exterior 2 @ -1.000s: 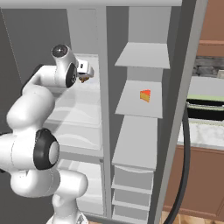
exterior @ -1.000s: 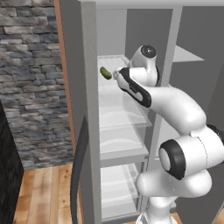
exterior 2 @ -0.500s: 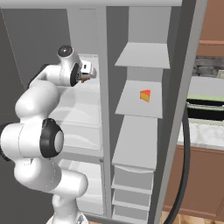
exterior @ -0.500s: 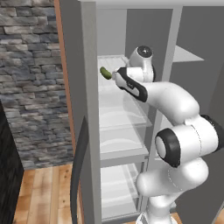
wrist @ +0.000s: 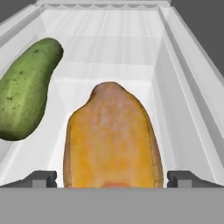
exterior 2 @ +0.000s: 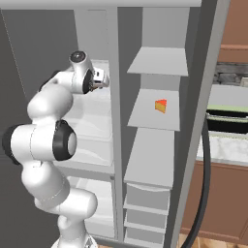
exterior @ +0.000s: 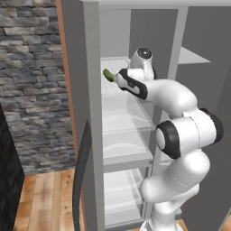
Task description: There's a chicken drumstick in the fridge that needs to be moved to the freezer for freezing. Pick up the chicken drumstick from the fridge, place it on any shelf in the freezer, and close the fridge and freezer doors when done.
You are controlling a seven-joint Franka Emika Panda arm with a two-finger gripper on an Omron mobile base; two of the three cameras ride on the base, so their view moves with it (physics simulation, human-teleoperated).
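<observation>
- On the upper shelf [wrist: 109, 52], at 6 o'clock in the hand view: chicken drumstick [wrist: 111, 140], between the fingertips [wrist: 41, 178] of the claw [wrist: 111, 179].
- Claw wide, straddling it; contact unclear.
- At 9 o'clock: green cucumber [wrist: 26, 94].

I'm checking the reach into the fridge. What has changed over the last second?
The arm has pushed deeper onto the fridge shelf, its elbow swinging up and right. The gripper now straddles the chicken drumstick, fingers on either side, not yet closed. The cucumber and the cheese wedge stayed put.
</observation>
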